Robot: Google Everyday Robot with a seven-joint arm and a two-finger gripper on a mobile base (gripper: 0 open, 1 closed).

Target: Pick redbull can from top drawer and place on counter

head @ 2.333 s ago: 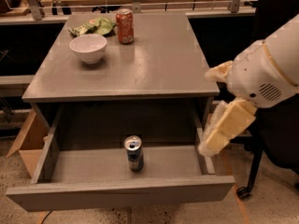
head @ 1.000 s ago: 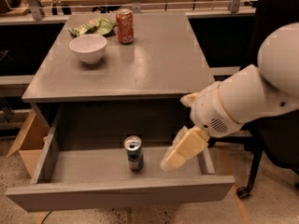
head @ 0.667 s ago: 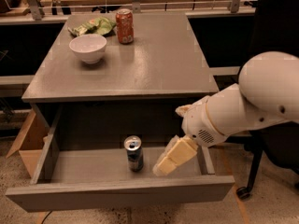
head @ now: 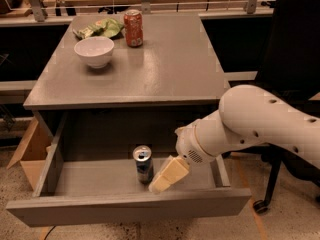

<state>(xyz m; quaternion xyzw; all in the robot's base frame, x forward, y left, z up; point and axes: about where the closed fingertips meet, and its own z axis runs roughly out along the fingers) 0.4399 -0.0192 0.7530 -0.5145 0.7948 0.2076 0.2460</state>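
The redbull can stands upright in the middle of the open top drawer; it is slim, blue and silver with a silver top. My gripper reaches into the drawer from the right and its cream-coloured fingers sit just right of the can, close to it or touching it. The counter is the grey tabletop above the drawer.
On the counter stand a white bowl, an orange-red soda can and a green chip bag, all at the back left. A cardboard box sits on the floor at left. A black office chair stands at right.
My arm has swung left and down into the drawer, bringing the gripper from the drawer's right side to right beside the can. The can has not moved.
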